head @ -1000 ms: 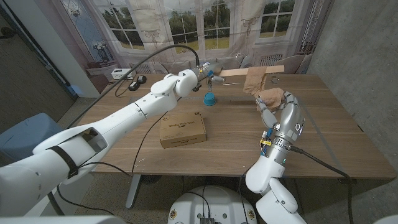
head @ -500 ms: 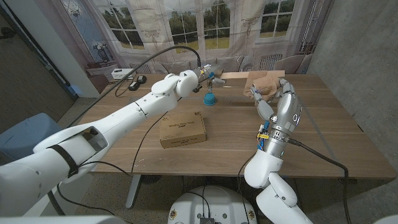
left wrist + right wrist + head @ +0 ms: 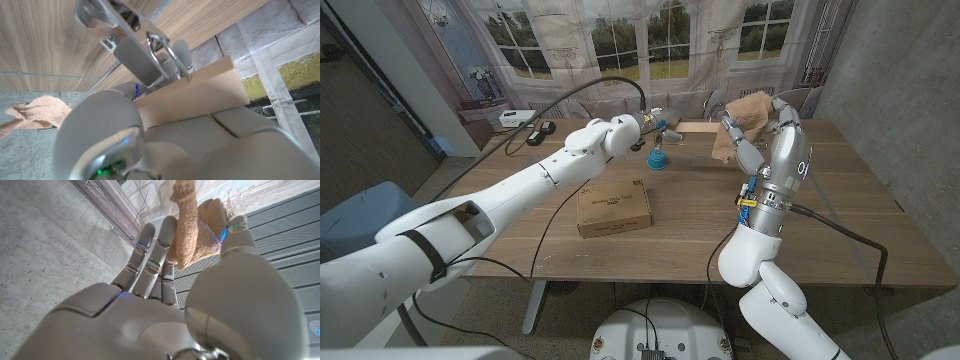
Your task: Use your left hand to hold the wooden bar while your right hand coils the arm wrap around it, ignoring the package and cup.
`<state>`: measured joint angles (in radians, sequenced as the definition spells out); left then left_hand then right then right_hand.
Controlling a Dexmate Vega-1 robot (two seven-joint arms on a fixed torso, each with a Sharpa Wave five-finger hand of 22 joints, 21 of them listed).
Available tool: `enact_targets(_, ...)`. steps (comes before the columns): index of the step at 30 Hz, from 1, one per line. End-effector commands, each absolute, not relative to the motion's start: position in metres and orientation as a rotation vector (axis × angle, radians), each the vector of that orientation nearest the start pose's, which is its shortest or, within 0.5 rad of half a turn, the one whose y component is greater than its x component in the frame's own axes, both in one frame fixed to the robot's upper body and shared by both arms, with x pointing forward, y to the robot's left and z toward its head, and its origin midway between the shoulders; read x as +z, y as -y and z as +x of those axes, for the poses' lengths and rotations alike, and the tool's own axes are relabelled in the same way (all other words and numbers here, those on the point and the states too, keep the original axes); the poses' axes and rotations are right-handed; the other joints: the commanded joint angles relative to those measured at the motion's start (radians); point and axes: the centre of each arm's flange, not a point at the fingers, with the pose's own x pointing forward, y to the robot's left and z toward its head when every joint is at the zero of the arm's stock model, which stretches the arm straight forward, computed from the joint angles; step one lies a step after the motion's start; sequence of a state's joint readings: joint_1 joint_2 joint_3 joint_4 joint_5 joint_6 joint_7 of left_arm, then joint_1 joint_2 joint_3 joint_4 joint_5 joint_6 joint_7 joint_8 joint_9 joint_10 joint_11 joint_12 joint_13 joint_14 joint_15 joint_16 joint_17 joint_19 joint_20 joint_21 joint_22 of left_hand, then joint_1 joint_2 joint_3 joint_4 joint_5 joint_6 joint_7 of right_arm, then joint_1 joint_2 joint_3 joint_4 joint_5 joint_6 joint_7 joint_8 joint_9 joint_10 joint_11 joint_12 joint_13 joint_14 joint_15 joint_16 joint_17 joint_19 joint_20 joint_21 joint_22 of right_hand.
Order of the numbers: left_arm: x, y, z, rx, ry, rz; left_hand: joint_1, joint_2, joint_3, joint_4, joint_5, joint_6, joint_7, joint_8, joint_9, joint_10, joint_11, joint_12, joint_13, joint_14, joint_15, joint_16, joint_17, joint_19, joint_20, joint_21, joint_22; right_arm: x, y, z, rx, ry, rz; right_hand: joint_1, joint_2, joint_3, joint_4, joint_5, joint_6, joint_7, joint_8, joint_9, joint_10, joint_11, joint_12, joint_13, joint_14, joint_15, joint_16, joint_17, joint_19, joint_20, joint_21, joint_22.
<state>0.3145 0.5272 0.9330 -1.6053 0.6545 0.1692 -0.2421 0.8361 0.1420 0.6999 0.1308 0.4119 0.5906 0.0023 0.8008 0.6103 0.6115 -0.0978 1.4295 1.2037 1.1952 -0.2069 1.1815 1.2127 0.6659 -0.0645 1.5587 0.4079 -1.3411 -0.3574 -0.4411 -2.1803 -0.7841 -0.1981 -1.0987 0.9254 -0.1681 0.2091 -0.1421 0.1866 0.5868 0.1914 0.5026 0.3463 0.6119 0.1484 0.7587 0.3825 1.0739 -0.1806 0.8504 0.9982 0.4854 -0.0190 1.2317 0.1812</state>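
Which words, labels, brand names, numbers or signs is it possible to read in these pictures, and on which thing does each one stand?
"10": a dark mark on the back of the right hand, seen in the head view; the reading is uncertain.
Printed lines on top of the cardboard package: too small and blurred to read.
The wooden bar, the arm wrap and the blue cup carry no readable text.

Wooden table (image 3: 840,215) bearing a cardboard package (image 3: 614,208) near its middle and a blue cup (image 3: 659,158) toward the far edge.
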Motion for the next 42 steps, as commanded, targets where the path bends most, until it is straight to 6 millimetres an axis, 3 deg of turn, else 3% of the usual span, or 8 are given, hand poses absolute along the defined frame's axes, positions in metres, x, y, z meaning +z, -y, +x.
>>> enact_targets(1, 0.113, -0.042, 0.614, -0.248, 0.780, 1.681, 0.003, 0.007, 0.004, -0.001, 0.004, 0.000, 0.002, 0.010, 0.002, -0.003, 0.002, -0.001, 0.013, -0.001, -0.002, -0.003, 0.002, 0.004, -0.071, 0.005, 0.002, 0.019, 0.182, 0.386, -0.800, 1.262, -0.459, 0.307, 0.318, 0.022, 0.007, 0.008, 0.372, -0.150, 0.002, 0.001, 0.424, -0.192, 0.006, 0.180, 0.008, -0.038, -0.005, 0.003, -0.005, -0.001, 0.008, 0.003)
enact_targets(10, 0.112, -0.040, 0.612, -0.243, 0.813, 1.706, 0.003, 0.007, 0.005, -0.002, 0.003, 0.002, 0.004, 0.012, -0.002, 0.003, 0.002, -0.005, 0.009, 0.001, -0.002, -0.005, 0.002, 0.003, -0.070, 0.005, 0.003, 0.056, 0.188, 0.398, -0.710, 1.245, -0.465, 0.305, 0.317, 0.024, 0.005, 0.007, 0.372, -0.151, 0.001, 0.002, 0.425, -0.192, 0.003, 0.178, 0.011, -0.039, -0.010, 0.003, -0.007, -0.002, 0.012, 0.002)
enact_targets(19, 0.103, -0.036, 0.602, -0.132, 0.922, 1.810, 0.003, 0.005, 0.004, -0.001, 0.003, 0.001, 0.004, 0.013, -0.007, 0.003, 0.004, -0.002, 0.013, -0.002, -0.002, -0.007, 0.003, 0.003, -0.069, 0.005, 0.002, 0.084, 0.206, 0.410, -0.621, 1.162, -0.431, 0.304, 0.317, 0.026, 0.004, 0.007, 0.372, -0.153, -0.002, 0.002, 0.423, -0.191, -0.001, 0.178, 0.012, -0.038, -0.014, 0.007, -0.009, -0.001, 0.016, 0.002)
enact_targets(33, 0.090, -0.033, 0.588, 0.040, 1.158, 1.852, 0.002, 0.001, 0.003, 0.000, 0.004, 0.001, -0.001, 0.017, -0.009, -0.001, -0.001, 0.000, 0.016, -0.001, -0.002, -0.007, 0.004, 0.000, -0.068, 0.004, 0.000, 0.111, 0.226, 0.423, -0.617, 1.112, -0.393, 0.302, 0.316, 0.028, 0.003, 0.006, 0.371, -0.150, -0.004, 0.004, 0.423, -0.191, -0.004, 0.179, 0.016, -0.038, -0.018, 0.008, -0.011, -0.001, 0.022, 0.002)
enact_targets(42, 0.086, -0.038, 0.583, 0.110, 1.309, 1.760, 0.000, -0.002, 0.001, 0.002, 0.005, -0.002, -0.007, 0.020, -0.008, -0.005, -0.007, 0.006, 0.023, 0.001, -0.001, -0.006, 0.005, -0.001, -0.071, 0.006, 0.004, 0.125, 0.242, 0.433, -0.608, 1.072, -0.326, 0.300, 0.316, 0.027, 0.003, 0.005, 0.371, -0.151, -0.006, 0.005, 0.424, -0.192, -0.004, 0.182, 0.017, -0.038, -0.021, 0.006, -0.013, -0.001, 0.025, 0.002)
